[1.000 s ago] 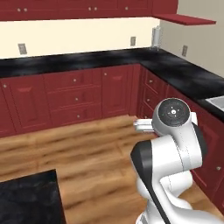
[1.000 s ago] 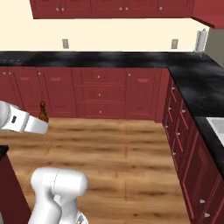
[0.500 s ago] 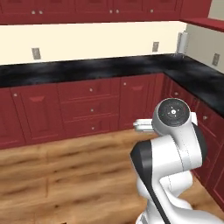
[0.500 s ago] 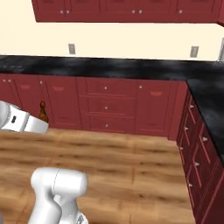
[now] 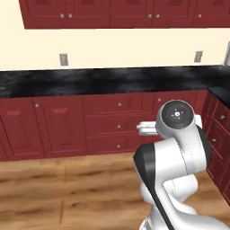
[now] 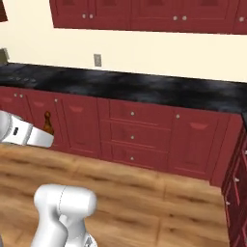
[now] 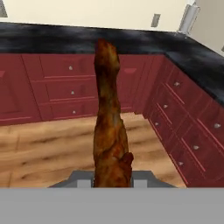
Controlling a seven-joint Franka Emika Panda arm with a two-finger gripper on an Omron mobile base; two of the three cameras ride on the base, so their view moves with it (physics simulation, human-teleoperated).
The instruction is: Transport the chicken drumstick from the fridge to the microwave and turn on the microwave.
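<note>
Red cabinets (image 7: pixel 65 87) under a black countertop (image 6: pixel 144 87) span the frame's middle, above a bare wooden floor (image 5: pixel 67 188). The gripper (image 7: pixel 113 180), bottom centre of the hand view, pinches the chicken drumstick (image 7: pixel 109 127), which stands upright toward the frame's top. Its tip (image 6: pixel 48 121) shows at the right base view's left edge.

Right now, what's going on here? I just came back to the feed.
The arm is carrying the chicken drumstick, with the jaws shut on its thick end so that it sticks out ahead of the hand. The drumstick hangs above the wooden floor, facing red cabinets under a black counter.
</note>
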